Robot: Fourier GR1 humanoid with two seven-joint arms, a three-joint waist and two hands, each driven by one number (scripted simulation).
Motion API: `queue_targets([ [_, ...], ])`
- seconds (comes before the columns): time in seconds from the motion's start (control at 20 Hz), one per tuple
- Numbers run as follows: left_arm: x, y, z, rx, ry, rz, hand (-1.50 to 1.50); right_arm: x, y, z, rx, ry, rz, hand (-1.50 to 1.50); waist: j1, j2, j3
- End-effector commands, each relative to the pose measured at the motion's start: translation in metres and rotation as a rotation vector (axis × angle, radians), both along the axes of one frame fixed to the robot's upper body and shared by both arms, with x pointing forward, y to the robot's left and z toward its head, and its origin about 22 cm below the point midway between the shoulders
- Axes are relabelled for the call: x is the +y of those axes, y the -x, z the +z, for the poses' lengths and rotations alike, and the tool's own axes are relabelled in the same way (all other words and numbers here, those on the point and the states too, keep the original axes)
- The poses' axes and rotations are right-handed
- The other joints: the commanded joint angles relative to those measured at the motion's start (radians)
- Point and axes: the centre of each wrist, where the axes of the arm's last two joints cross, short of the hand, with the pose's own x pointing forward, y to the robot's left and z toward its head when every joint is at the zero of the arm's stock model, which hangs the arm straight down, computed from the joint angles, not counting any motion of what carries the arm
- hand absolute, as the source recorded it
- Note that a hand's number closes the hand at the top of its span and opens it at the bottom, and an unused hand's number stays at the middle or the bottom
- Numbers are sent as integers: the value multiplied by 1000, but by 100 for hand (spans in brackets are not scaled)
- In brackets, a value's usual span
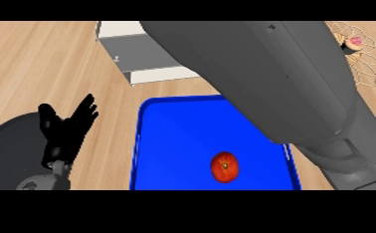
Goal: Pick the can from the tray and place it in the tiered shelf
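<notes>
From the head view, the right grey forearm [294, 92] is seen stretched diagonally across the frame, its hand hidden beyond the upper left, so whether that hand is wide, narrow or holding the can cannot be told. The can itself is not seen anywhere; only a small round red fruit [225, 167] lies on the flat blue rectangular tray [169, 142]. The white and grey tiered shelf [136, 53] sits ahead of the resting left hand [67, 127], whose fingers are spread and hold nothing. Placement is probably under way; the can should be kept upright and set fully onto a tier.
</notes>
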Motion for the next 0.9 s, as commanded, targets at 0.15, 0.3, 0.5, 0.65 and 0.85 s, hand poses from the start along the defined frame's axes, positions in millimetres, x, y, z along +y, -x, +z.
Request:
queue_targets([
  [0.15, -6, -3, 2, 26, 9, -4, 0, -21, -38, -6, 52, 89, 29, 150, 1, 3, -4],
  [0.3, -13, 6, -17, 31, 9, -17, 0, -11, -54, -40, 42, 113, 5, 150, 9, 8, -5],
  [0.5, 3, -6, 5, 17, 7, -2, 0, -30, -69, -47, 35, 123, -7, 150, 0, 4, -4],
  [0.65, -9, -8, 12, 32, -5, -24, 0, -19, -77, -35, 29, 98, -30, 150, 19, 10, -4],
  [0.85, -9, -7, 4, 22, -6, -19, 0, -24, -86, -32, 28, 126, -25, 150, 25, 13, -5],
])
